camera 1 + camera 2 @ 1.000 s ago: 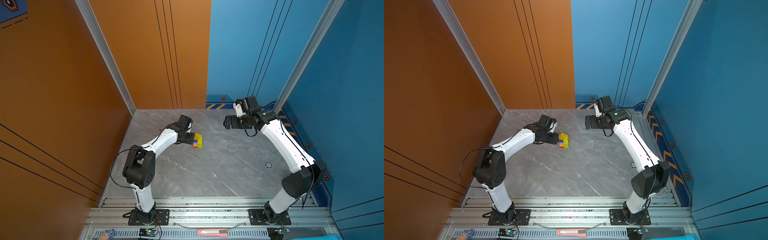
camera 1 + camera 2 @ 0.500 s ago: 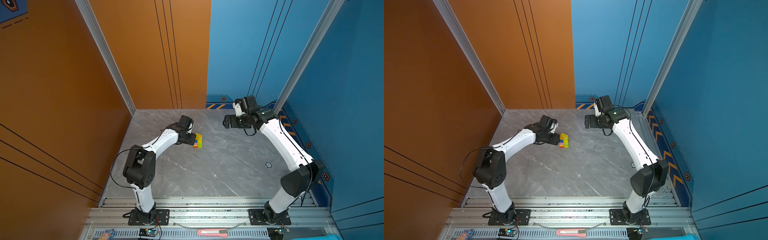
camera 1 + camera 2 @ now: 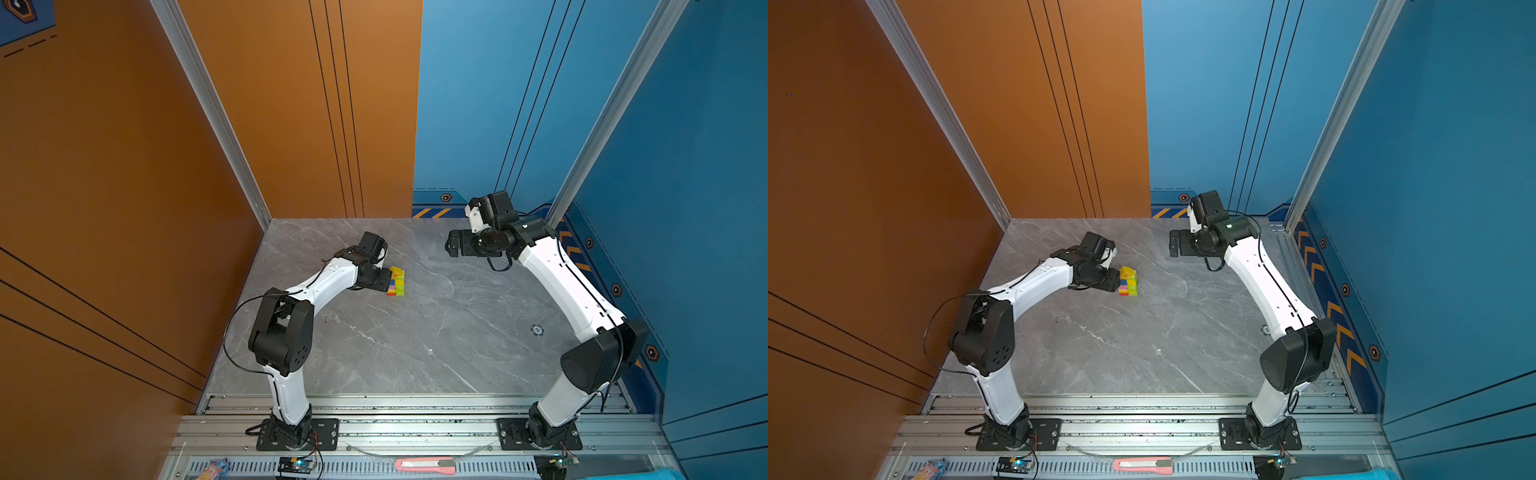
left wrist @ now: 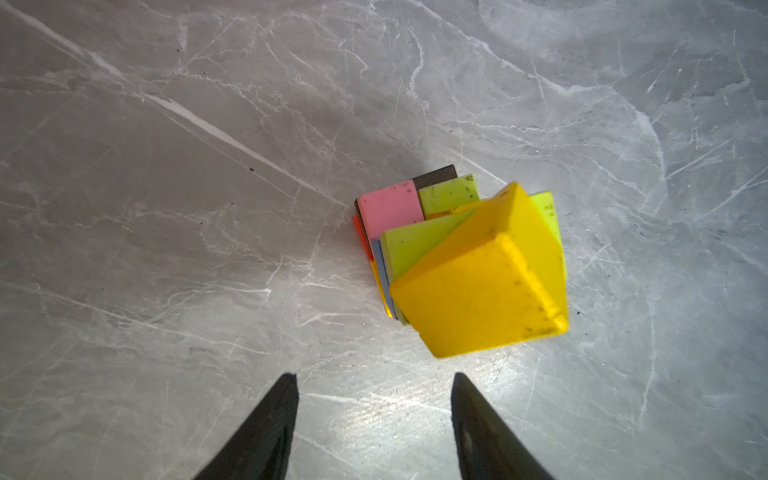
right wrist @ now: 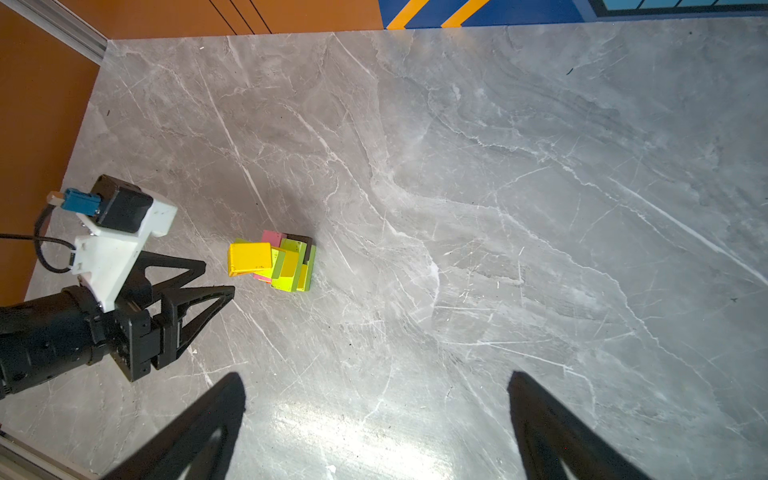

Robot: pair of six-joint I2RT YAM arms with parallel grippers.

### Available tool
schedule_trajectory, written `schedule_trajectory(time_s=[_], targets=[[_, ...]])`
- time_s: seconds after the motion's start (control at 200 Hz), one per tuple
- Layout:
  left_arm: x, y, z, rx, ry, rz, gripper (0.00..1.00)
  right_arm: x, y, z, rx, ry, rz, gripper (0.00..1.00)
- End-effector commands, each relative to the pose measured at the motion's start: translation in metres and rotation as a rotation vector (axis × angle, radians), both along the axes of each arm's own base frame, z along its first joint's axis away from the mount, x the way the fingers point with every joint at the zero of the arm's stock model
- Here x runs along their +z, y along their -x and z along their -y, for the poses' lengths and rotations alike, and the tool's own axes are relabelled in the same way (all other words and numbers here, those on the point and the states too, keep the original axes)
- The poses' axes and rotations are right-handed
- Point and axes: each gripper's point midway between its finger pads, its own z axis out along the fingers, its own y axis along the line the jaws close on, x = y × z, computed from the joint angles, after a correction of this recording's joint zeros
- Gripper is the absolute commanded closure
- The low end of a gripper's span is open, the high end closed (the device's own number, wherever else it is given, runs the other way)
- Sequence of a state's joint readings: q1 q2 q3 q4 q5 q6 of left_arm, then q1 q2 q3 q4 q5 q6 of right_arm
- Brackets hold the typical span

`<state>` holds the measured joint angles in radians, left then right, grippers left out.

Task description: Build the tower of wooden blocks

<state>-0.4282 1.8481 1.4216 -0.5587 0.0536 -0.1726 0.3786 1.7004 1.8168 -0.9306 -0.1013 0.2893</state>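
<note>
The grey marble table (image 3: 436,340) is seen in both top views. Over its far part the right gripper (image 5: 376,376) is held with the fingers spread wide, and nothing is between them. The left gripper (image 4: 372,376) is placed just beside the tower (image 3: 396,282), its fingers parted and empty. The tower is found left of the table's middle. It is topped by a yellow triangular prism (image 4: 478,286), turned askew to the blocks below.

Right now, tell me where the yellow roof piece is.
In a top view the yellow roof piece sits atop the tower, left of the table centre, just beyond the open left hand, which is not gripping it.
</note>
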Motion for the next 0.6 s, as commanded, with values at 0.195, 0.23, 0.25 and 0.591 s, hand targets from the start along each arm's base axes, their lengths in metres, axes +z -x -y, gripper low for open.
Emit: schedule_trajectory(time_s=[0.195,0.23,0.25,0.591], targets=[[0.002,-0.011,-0.003,0.005,-0.004,-0.004,0.40,0.005,-0.006,-0.005,0.002,-0.021,0.007,0.00],[0.002,-0.011,-0.003,0.007,-0.003,-0.003,0.40,0.004,-0.006,-0.005,0.005,-0.022,0.007,0.00],[0.002,-0.012,-0.002,0.006,-0.001,-0.004,0.40,0.004,-0.006,-0.005,0.004,-0.022,0.006,0.00],[0.005,-0.017,-0.007,0.018,0.003,0.005,0.40,0.002,-0.007,-0.006,0.009,-0.028,-0.001,0.00]])
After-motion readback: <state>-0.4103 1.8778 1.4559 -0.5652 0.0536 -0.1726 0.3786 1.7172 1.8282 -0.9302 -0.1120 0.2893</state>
